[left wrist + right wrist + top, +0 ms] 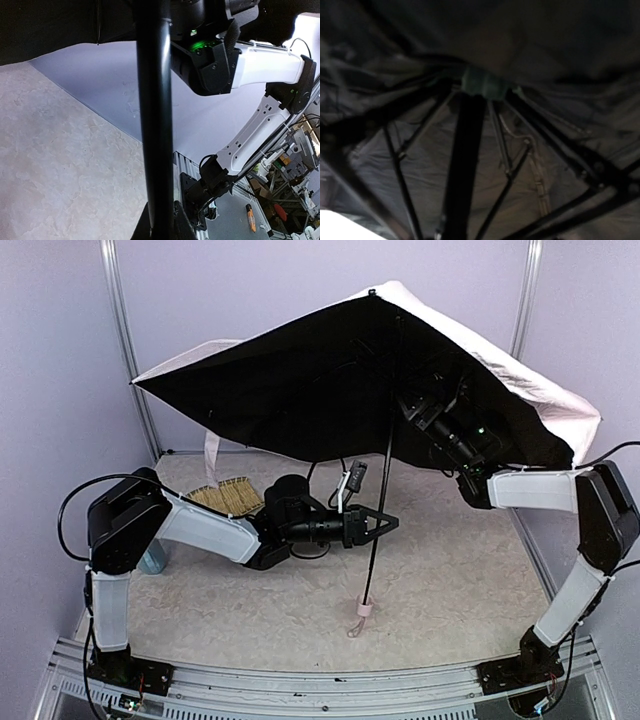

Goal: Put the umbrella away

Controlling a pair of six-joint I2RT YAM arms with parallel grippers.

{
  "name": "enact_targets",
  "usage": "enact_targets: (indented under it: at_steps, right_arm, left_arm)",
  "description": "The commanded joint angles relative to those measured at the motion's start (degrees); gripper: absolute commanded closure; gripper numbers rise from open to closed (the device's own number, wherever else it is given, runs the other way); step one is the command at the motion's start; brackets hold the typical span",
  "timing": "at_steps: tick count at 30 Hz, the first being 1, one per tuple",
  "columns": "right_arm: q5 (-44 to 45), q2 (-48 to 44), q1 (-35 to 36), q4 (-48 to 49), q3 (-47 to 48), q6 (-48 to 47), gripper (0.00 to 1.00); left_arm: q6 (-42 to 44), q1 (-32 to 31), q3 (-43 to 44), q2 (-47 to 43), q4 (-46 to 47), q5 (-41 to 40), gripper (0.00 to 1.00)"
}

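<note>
The umbrella stands open over the table, black lining down and pale pink fabric on top. Its thin black shaft slants down to the small pink handle, which rests on the table. My left gripper is shut on the shaft at mid-height. In the left wrist view the shaft runs upward from between the jaws of that gripper. My right gripper is up under the canopy beside the shaft's top, dark against the lining. The right wrist view shows only the shaft, the ribs and the hub, not its fingers.
A woven bamboo tray lies at the back left, partly under the canopy's edge, with a pale strap hanging above it. Metal posts and lilac walls close in the back and sides. A rail runs along the near edge.
</note>
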Motion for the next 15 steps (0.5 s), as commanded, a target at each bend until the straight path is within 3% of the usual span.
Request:
enact_targets:
  at_steps: [1, 6, 11, 15]
  right_arm:
    - [8.3, -7.5, 2.7, -8.7, -2.0, -14.9, 0.39]
    - [26.3, -13.9, 9.0, -18.8, -4.4, -35.6, 0.31]
    - [34.9, -15.4, 11.6, -22.2, -5.1, -42.0, 0.23]
    - [38.2, -14.9, 13.4, -22.9, -3.7, -45.0, 0.31]
  left_arm:
    - [5.8, -0.6, 0.7, -5.1, -0.6, -4.3, 1.00]
    - [10.4, -1.6, 1.7, -6.5, -8.8, -14.4, 1.00]
    - [12.2, -2.6, 2.0, -7.2, -10.9, -18.5, 1.00]
    - [14.4, -4.1, 2.4, -7.8, -13.2, -22.6, 1.00]
